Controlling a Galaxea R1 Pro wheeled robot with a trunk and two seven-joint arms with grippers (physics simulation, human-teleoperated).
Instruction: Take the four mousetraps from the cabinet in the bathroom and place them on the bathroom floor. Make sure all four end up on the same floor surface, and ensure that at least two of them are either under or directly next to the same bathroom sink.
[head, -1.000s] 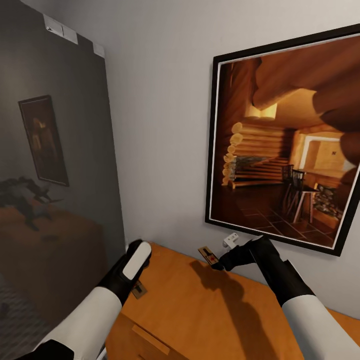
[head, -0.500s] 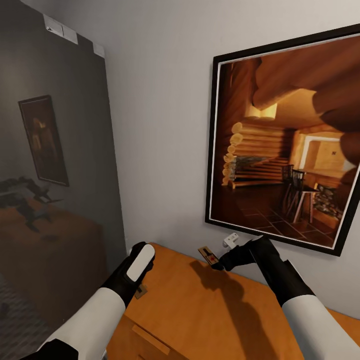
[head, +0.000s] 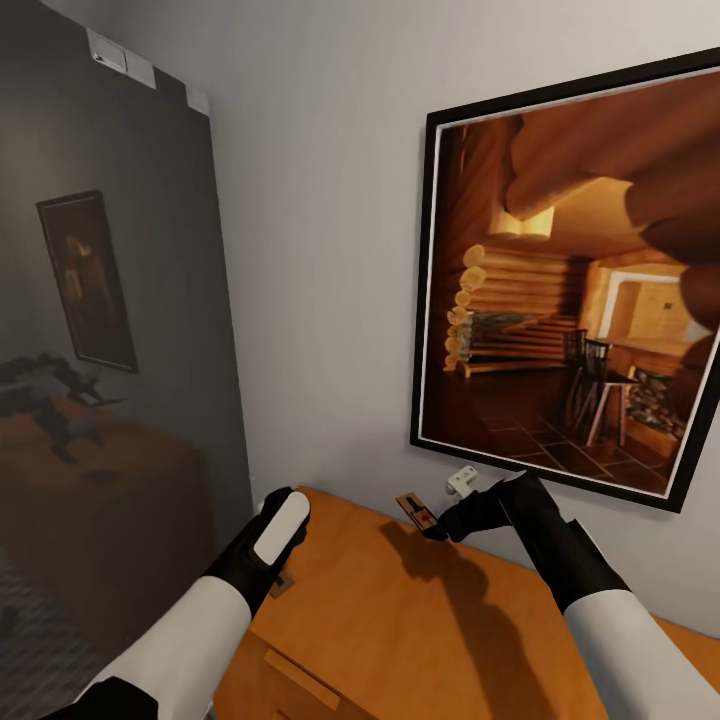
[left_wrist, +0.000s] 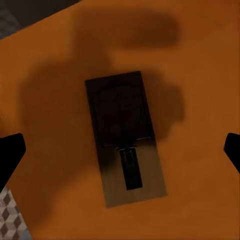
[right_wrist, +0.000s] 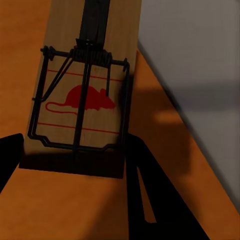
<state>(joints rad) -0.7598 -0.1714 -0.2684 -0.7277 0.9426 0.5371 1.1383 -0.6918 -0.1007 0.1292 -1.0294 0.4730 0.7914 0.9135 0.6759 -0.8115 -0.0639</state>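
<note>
The orange-brown cabinet (head: 400, 620) fills the lower part of the head view, and one mousetrap lies on its top, with a second held above it. One mousetrap (head: 281, 582) sits near the top's left edge, mostly hidden under my left gripper (head: 272, 545). The left wrist view looks straight down on this mousetrap (left_wrist: 125, 140), in shadow, with my left gripper (left_wrist: 121, 152) open and its fingertips (left_wrist: 10, 155) wide apart on either side. A second mousetrap (head: 417, 510) is in the air by the back wall. My right gripper (head: 440, 525) holds its near end. In the right wrist view the fingers (right_wrist: 150, 200) press both sides of that mousetrap (right_wrist: 85, 100), which bears a red mouse mark.
A large framed picture (head: 580, 290) hangs on the wall behind the cabinet, with a small white fitting (head: 461, 481) below it. A dark reflective panel (head: 110, 330) stands at the left. A strip of cube-patterned floor (left_wrist: 7, 220) shows past the cabinet's edge. A drawer handle (head: 300, 680) is on the front.
My left gripper has shifted slightly right and forward over the trap at the cabinet's left edge. The right arm and its trap have not moved.
</note>
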